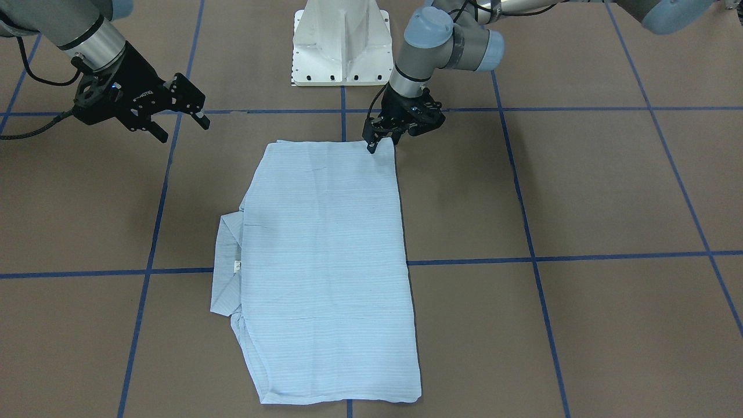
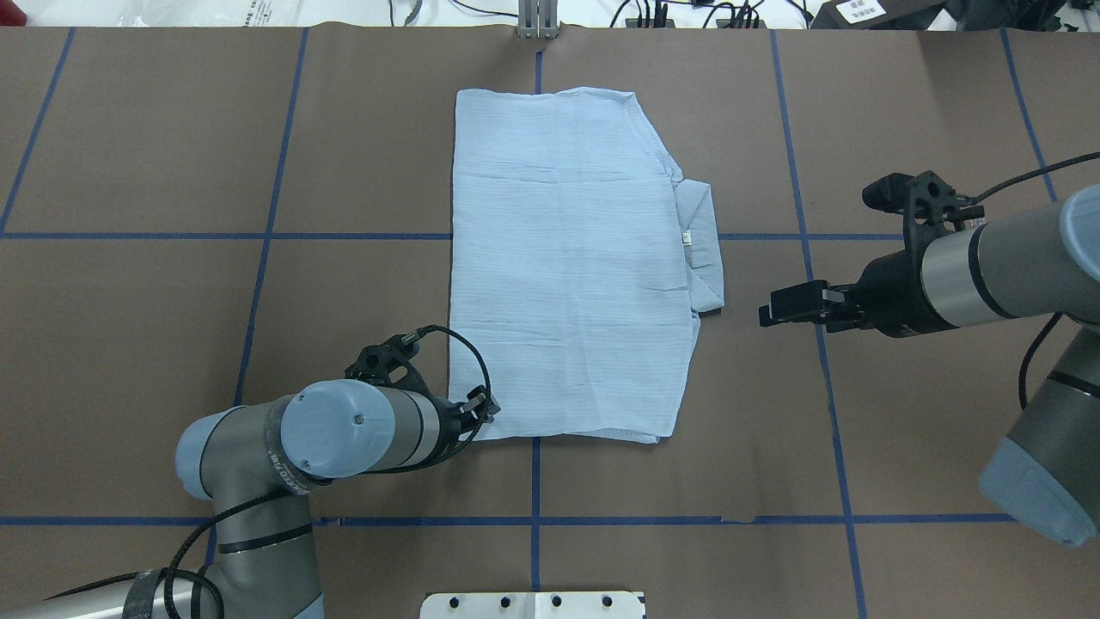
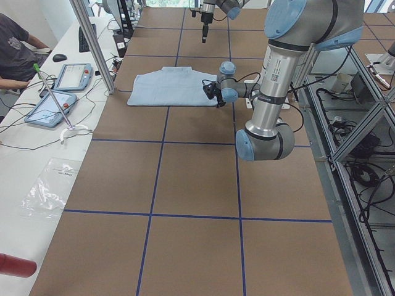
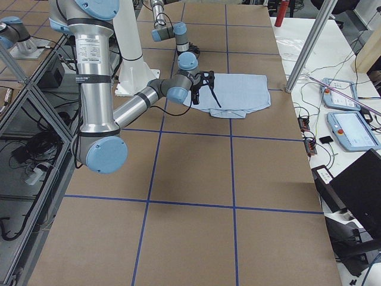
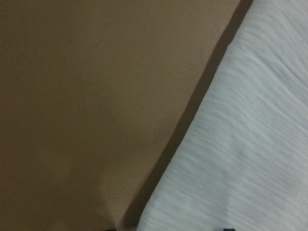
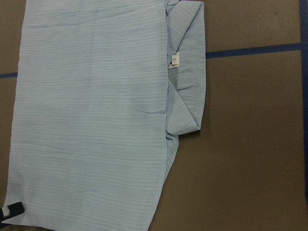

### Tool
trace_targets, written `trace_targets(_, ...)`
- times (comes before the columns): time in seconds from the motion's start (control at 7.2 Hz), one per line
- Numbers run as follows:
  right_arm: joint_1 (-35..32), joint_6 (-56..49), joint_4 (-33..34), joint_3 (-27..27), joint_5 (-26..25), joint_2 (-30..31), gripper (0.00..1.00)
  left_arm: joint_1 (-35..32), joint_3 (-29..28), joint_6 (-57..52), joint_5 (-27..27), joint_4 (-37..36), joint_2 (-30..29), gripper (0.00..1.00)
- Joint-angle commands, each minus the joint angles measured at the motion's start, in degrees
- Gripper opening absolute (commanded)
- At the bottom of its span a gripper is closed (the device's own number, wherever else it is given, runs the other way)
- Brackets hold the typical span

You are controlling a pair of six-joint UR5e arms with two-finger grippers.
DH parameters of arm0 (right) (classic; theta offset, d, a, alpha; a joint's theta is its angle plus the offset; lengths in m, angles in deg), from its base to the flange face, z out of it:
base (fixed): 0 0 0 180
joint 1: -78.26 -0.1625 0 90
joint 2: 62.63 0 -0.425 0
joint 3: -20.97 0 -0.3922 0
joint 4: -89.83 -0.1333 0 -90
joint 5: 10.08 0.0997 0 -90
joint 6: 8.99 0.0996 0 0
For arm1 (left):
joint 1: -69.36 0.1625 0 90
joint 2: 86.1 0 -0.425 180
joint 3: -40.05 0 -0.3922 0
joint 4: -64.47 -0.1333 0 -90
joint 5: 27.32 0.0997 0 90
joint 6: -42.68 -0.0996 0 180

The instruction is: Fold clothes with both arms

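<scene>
You count: one shirt (image 1: 325,261). Two arms: left arm (image 1: 441,38), right arm (image 1: 87,35). Two claws: left claw (image 1: 383,142), right claw (image 1: 183,130). One white pedestal (image 1: 342,43). Two tablets: near tablet (image 3: 49,110), far tablet (image 3: 74,77). One person (image 3: 15,49).

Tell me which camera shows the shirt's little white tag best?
The right wrist camera: the tag is large there, with a 3-like mark, on the shirt beside the collar. Front-facing and overhead views show only a white speck; the side and left wrist views show none.
</scene>
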State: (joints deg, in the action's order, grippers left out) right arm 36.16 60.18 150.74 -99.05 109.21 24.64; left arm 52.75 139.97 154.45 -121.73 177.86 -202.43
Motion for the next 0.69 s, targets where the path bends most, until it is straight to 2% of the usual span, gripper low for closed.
trace_targets(0.0,-0.26,0.0,0.0,-0.04,0.24,0.01,1.0,-0.08,0.71,-0.15,-0.06,-0.02,0.22,0.36)
trace_targets(0.14,-0.35,0.0,0.0,-0.04,0.33,0.09,1.0,-0.08,0.8,-0.15,-0.06,-0.02,0.22,0.25)
trace_targets(0.42,-0.35,0.0,0.0,-0.04,0.42,0.27,1.0,-0.08,0.89,-0.24,-0.15,-0.02,0.14,0.11)
trace_targets(0.56,-0.35,0.0,0.0,-0.04,0.42,0.27,1.0,-0.17,1.07,-0.24,-0.24,-0.02,-0.04,0.0)
